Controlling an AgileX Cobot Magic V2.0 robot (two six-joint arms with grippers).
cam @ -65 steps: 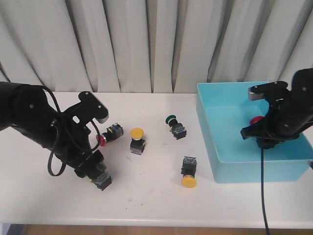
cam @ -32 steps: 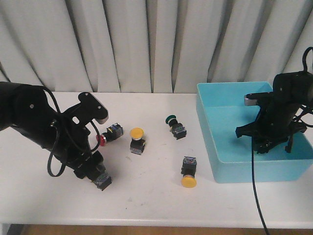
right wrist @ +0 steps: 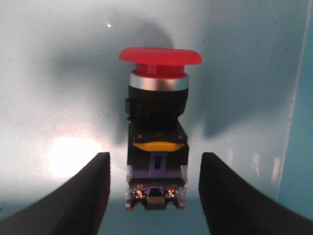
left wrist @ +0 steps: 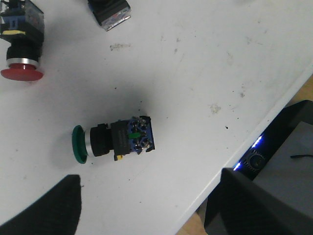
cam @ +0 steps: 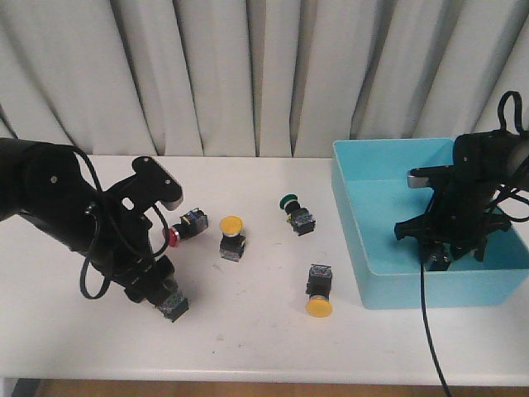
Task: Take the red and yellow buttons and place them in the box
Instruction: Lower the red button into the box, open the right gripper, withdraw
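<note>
In the right wrist view a red button (right wrist: 159, 122) lies on the floor of the turquoise box (right wrist: 58, 73), cap pointing away, between my right gripper's (right wrist: 155, 156) open fingers, with a gap on each side. In the front view my right gripper (cam: 438, 252) is low inside the box (cam: 430, 289). On the table lie a red button (cam: 183, 227), a yellow button (cam: 231, 238) and another yellow button (cam: 318, 291). My left gripper (cam: 161, 294) is open over a green button (left wrist: 115, 139), not touching it. The red button on the table also shows in the left wrist view (left wrist: 19, 49).
A second green button (cam: 296, 211) lies near the table's middle. The green button under my left gripper (cam: 173, 306) is close to the table's front edge (left wrist: 274, 112). A curtain hangs behind the table.
My right gripper has gone down into the box with the red button and opened, leaving it on the floor. The left arm has barely moved.
</note>
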